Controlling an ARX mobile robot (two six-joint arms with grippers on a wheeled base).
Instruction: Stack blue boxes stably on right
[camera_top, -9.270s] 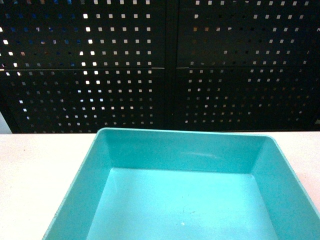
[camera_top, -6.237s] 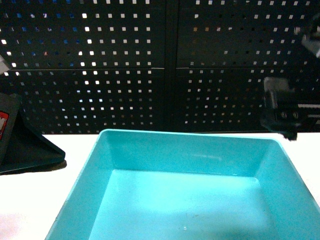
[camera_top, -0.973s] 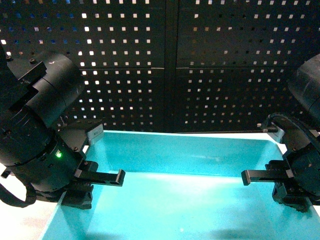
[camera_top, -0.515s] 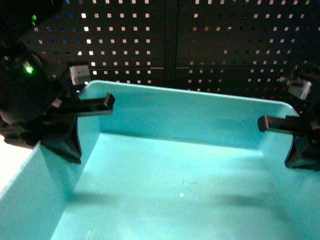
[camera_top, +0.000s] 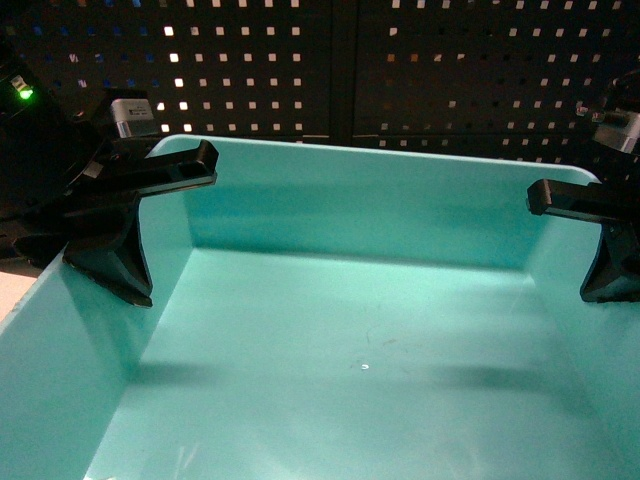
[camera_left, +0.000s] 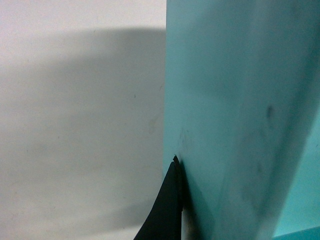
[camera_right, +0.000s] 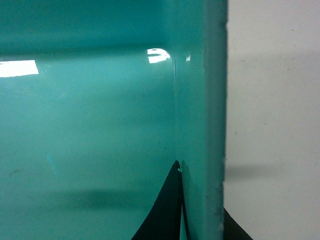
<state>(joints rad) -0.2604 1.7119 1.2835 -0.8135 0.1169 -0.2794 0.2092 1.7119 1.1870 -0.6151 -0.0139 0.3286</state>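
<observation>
The turquoise bin (camera_top: 370, 340) fills the lower and middle frame of the head view, its interior open and unobstructed between the left gripper (camera_top: 120, 255) clamped over the left wall and the right gripper (camera_top: 605, 250) clamped over the right wall. Behind it, across the top of the frame, a dark perforated panel (camera_top: 400, 70) closes off the far side. Both wrist views show bare pale tabletop (camera_left: 75, 125) just outside each wall.

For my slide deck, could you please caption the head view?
Both grippers, left and right, clamp opposite walls of the turquoise bin before a perforated panel.
</observation>
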